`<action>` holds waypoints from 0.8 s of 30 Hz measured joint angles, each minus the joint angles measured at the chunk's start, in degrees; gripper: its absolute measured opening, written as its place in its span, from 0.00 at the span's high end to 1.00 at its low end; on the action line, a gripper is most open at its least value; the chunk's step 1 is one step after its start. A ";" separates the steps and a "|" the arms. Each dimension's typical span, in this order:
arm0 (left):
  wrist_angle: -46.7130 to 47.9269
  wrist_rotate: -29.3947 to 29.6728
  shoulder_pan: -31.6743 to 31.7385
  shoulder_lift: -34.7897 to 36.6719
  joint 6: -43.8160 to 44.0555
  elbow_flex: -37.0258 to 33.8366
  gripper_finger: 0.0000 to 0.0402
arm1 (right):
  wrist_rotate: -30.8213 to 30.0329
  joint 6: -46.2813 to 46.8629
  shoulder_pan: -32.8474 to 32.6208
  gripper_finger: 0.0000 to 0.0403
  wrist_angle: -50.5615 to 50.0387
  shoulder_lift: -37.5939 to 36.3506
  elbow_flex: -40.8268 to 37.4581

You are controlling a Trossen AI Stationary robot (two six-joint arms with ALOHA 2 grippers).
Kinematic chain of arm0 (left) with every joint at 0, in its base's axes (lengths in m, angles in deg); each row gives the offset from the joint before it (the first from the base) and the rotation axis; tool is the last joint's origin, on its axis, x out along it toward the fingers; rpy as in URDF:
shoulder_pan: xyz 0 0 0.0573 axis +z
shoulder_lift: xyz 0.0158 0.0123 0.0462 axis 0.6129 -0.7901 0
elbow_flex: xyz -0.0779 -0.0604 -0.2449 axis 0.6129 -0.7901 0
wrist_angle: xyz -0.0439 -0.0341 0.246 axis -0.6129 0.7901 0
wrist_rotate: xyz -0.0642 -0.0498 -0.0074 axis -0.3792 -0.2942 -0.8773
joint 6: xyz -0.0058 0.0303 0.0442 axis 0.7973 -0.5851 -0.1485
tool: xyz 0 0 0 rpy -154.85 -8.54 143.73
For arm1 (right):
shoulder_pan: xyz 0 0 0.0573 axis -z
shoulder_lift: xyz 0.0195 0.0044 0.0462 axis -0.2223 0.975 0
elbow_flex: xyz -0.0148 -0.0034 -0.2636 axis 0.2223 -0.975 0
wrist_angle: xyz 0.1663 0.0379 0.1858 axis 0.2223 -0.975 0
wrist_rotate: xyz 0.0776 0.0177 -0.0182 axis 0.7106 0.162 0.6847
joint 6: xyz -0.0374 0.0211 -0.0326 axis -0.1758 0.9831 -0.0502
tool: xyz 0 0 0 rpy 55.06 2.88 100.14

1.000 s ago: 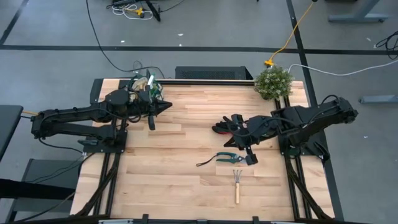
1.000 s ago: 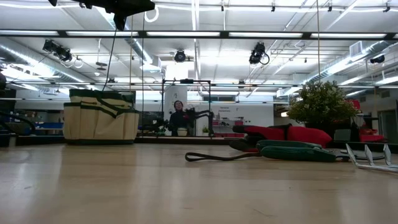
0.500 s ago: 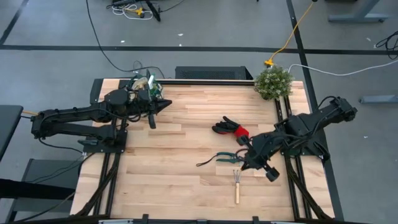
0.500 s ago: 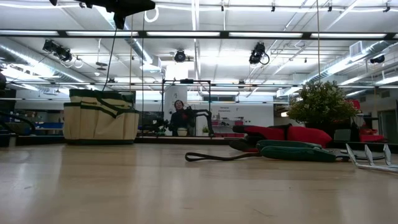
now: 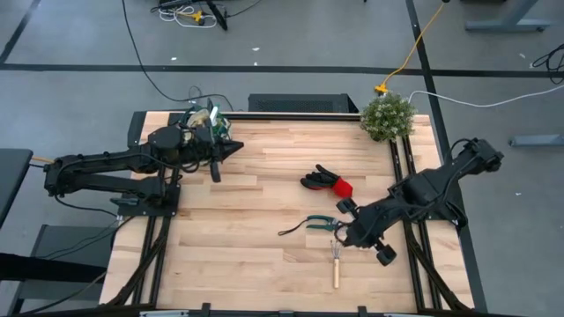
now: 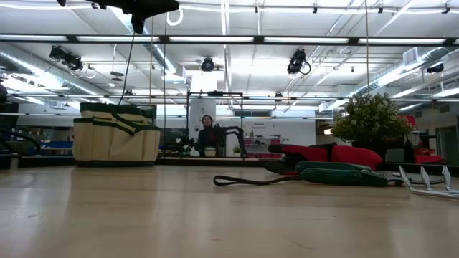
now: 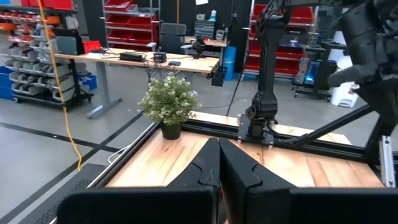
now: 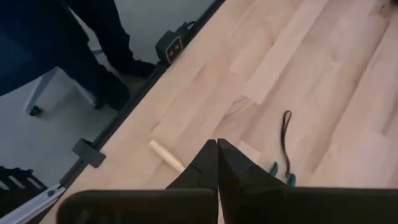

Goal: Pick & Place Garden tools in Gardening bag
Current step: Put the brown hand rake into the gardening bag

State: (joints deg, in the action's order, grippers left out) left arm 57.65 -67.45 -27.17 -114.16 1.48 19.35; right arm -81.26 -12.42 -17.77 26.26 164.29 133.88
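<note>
On the pale wooden plank counter [image 5: 264, 185], the black-and-red gloves [image 5: 324, 182] are the landmark: the green-handled pruning shears [image 5: 319, 223] lie just toward the counter's front edge from them, and the wooden-handled small rake [image 5: 336, 262] lies farther that way. The right gripper [image 5: 339, 239] hangs with its jaws closed and empty between the shears and the rake. Far left of the gloves, the beige fabric gardening bag with dark green trim [image 6: 116, 134] stands at the back corner, where the left gripper [image 5: 236, 150] hovers just beside it, jaws closed on nothing.

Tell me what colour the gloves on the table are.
The gloves are black and red, clearest in the high view.
</note>
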 joint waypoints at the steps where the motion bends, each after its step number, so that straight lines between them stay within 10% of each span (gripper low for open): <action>1: 0.02 -0.19 0.00 0.00 0.00 0.00 0.99 | 0.01 -0.07 -0.41 1.00 0.11 0.63 0.00; 24: 0.24 -0.76 0.00 0.00 -0.63 0.00 0.99 | -0.43 -20.41 -8.31 1.00 -4.59 18.12 0.00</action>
State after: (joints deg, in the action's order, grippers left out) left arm 57.89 -68.21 -27.17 -114.16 0.85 19.35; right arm -81.69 -32.83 -26.08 21.67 182.42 133.88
